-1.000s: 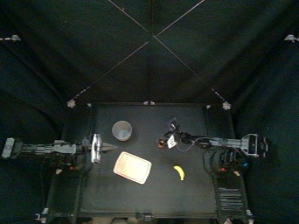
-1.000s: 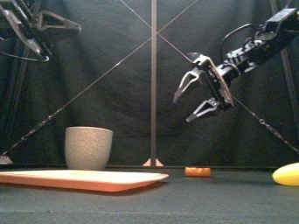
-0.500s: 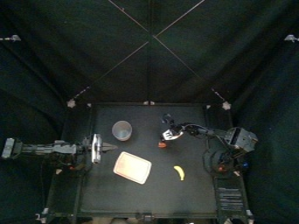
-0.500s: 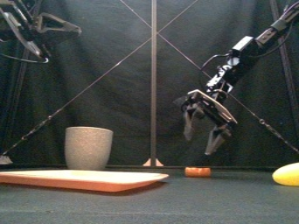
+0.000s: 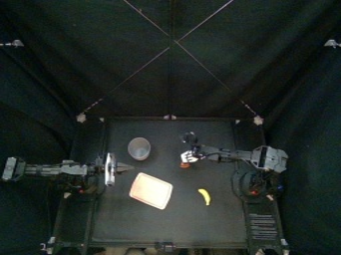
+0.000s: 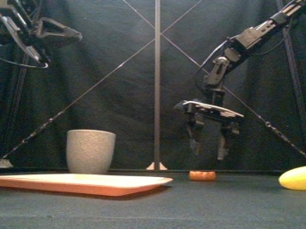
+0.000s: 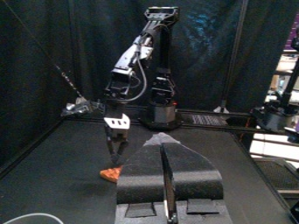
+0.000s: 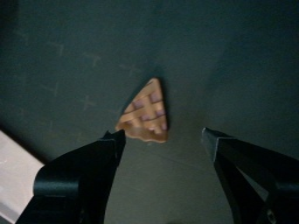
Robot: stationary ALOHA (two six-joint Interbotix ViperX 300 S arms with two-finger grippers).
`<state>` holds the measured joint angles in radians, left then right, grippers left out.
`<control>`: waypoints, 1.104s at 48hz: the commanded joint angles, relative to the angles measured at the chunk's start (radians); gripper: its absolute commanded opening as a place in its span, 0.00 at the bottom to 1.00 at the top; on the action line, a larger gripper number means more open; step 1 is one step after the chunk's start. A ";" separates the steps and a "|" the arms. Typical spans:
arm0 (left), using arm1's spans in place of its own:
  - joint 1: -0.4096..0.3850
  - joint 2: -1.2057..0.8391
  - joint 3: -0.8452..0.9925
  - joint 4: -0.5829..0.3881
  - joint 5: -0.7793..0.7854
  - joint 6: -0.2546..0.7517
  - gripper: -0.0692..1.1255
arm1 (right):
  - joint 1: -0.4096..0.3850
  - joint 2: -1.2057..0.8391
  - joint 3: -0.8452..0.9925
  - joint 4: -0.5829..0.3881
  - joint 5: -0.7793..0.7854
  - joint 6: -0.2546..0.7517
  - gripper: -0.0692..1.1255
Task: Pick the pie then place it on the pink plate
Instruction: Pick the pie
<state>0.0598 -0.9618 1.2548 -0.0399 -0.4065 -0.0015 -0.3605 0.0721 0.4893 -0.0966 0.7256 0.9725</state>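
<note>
The right gripper (image 6: 206, 136) hangs directly above the small orange-brown triangular toy pie slice (image 6: 203, 175), its jaws spread apart and clear of it. The slice lies on the black table (image 5: 173, 224), at 1 o'clock from the flat pink tray (image 5: 152, 189). The left gripper (image 7: 165, 147) rests at the table's 9 o'clock, jaws together.

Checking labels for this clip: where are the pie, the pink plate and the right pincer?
pie (image 8: 145, 112), right wrist view, middle of the wedge.
pink plate (image 5: 152, 189), top view, bare centre.
right pincer (image 6: 209, 154), front view, between its fingertips.

Dim, low-contrast light throughout, with wrist views slightly soft
</note>
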 commanded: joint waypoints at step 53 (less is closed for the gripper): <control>0.018 0.005 -0.009 -0.037 -0.014 -0.002 0.08 | 0.026 0.172 -0.092 -0.006 -0.006 0.012 0.67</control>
<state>0.0767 -0.9618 1.2609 -0.0752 -0.4111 -0.0031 -0.3375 0.2531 0.4080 -0.0936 0.7225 0.9848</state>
